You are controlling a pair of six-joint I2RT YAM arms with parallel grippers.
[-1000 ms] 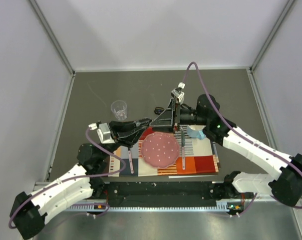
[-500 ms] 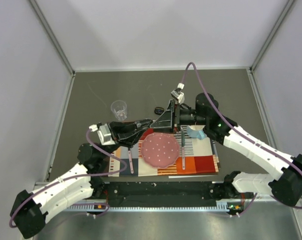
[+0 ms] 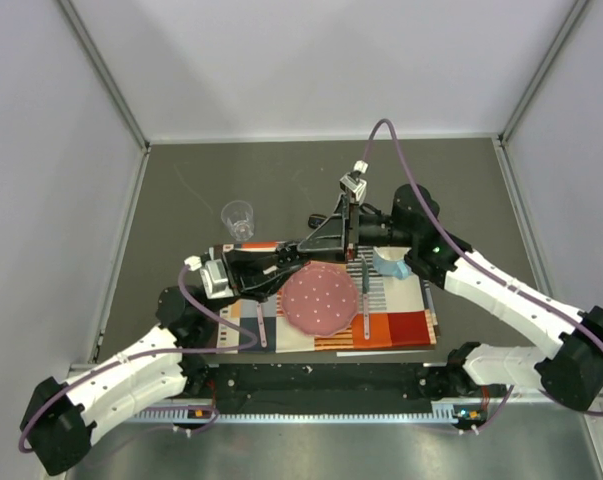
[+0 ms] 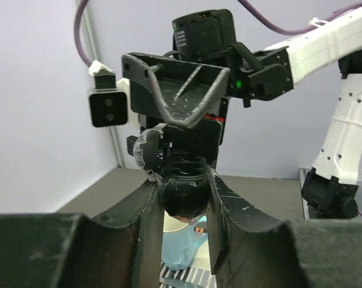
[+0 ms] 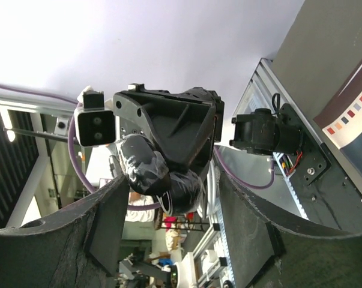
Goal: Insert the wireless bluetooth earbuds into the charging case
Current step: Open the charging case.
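The left tool (image 4: 182, 185) is clenched on a fingertip of the right tool, in the air over the far edge of the striped mat (image 3: 401, 327), just beyond the pink plate (image 3: 321, 300). The right tool (image 5: 173, 180) faces it closely, fingers spread and gripping nothing. A clear cup (image 3: 238, 218) stands near on the left and a blue mug (image 3: 391, 263) on the right. Grey tabletop (image 3: 461, 190) stretches behind to the far wall. The earbuds cannot be made out.
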